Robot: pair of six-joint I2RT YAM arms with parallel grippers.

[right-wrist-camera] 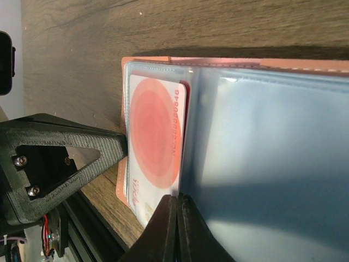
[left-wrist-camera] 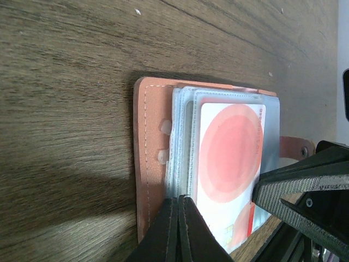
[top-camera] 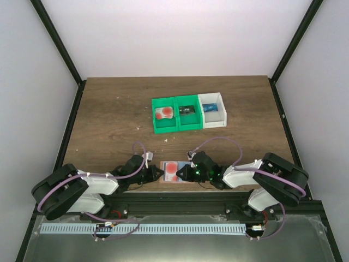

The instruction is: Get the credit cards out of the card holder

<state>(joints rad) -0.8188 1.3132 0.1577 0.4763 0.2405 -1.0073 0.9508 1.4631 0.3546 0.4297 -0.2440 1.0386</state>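
The card holder (top-camera: 165, 164) lies open at the table's near edge, between my two grippers. It is salmon-pink (left-wrist-camera: 148, 164) with blue-grey pocket panels (right-wrist-camera: 272, 153). A credit card (top-camera: 173, 171), whitish with a red-orange blot, lies on the pockets (left-wrist-camera: 229, 153). My left gripper (left-wrist-camera: 179, 201) is shut, its tips on the edges of the clear pockets beside the card. My right gripper (right-wrist-camera: 177, 197) is shut at the card's inner edge, seemingly pinching it. Its fingers rest at the card's right edge.
A green two-compartment bin (top-camera: 174, 129) and a white bin (top-camera: 212, 123) stand in the middle of the table. One more red-blotted card (top-camera: 163, 113) lies in the left green compartment, and dark items lie in the other two. A black rail runs along the near edge.
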